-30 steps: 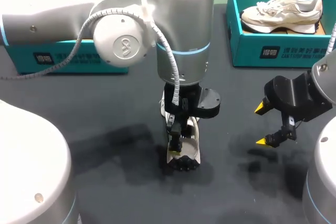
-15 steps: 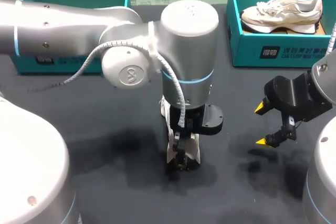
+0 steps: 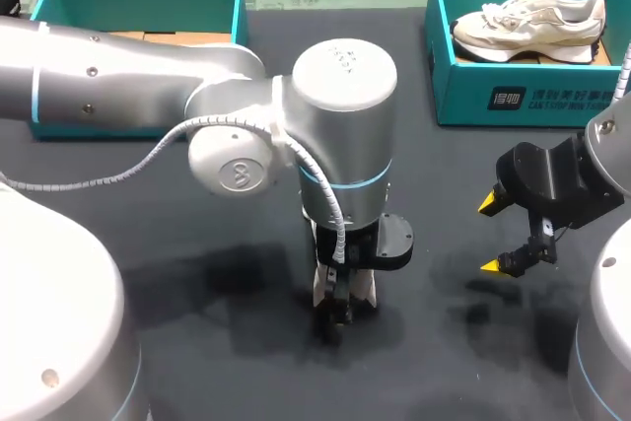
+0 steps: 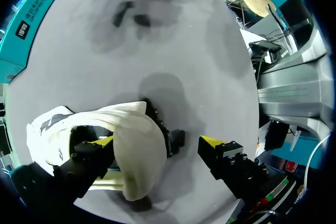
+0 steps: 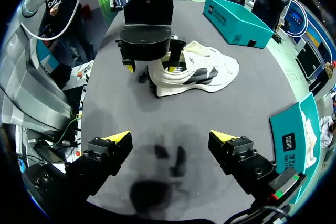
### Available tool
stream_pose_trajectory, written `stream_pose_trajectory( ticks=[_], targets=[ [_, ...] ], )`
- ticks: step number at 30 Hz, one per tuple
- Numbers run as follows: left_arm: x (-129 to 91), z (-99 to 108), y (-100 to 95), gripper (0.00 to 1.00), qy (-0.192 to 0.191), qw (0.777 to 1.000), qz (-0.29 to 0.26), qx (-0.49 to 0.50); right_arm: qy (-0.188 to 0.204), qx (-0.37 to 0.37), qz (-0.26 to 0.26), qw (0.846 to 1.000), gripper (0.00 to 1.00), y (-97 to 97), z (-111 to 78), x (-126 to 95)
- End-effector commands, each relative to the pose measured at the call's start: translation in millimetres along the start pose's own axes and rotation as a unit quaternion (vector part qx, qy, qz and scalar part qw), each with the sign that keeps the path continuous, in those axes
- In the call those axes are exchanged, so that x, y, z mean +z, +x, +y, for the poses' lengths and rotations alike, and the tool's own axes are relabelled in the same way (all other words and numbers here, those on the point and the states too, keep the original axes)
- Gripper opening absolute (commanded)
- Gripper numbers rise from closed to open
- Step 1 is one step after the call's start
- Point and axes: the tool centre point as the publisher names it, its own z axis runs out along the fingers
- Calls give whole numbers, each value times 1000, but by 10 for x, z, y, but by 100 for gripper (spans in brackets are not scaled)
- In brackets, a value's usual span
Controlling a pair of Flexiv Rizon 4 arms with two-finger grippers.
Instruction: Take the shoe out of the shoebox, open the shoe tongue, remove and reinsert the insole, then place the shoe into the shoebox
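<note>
Clutter first: a left shoebox point(image 3: 138, 2) sits at ten o'clock on the far side of the table point(image 3: 197, 194); a right shoebox point(image 3: 552, 96) sits at two o'clock with a second shoe point(image 3: 527, 22) lying in it, nine to three; both are well apart from my work. My left arm point(image 3: 345, 135) is what blocks me; its thick wrist hangs straight over the shoe point(image 5: 202, 72) at the table's middle, so the head view shows only the heel end, at six o'clock under the wrist. My right gripper point(image 5: 169, 136) hovers at three o'clock of the shoe, well apart, fingers spread wide on nothing.

The shoe stands upright on its sole; its long axis runs roughly twelve to six, heel toward six, toe toward twelve. My left gripper point(image 4: 157, 141) is at the heel with fingers wide; one tip is down inside the shoe's opening; the other is outside behind the heel, apart from it.
</note>
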Motion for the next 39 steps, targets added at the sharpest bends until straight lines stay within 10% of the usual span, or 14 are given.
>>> stream_pose_trajectory(
  ticks=[1, 14, 20, 39],
  targets=[
    [79, 11, -22, 100, 7, 1000, 0, -5, 0, 0, -2, 1000, 100, 22, -6, 1],
    [145, -79, -27, 67, 4, 999, -13, -42, 0, 0, -2, 1000, 100, 22, -6, 1],
    [134, -83, -23, 0, -1, 998, -19, -55, 0, 0, -2, 1000, 100, 22, -6, 1],
    [-317, 75, -29, 0, -11, 998, -13, -64, 0, 0, -2, 1000, 100, 22, -6, 1]
  ],
)
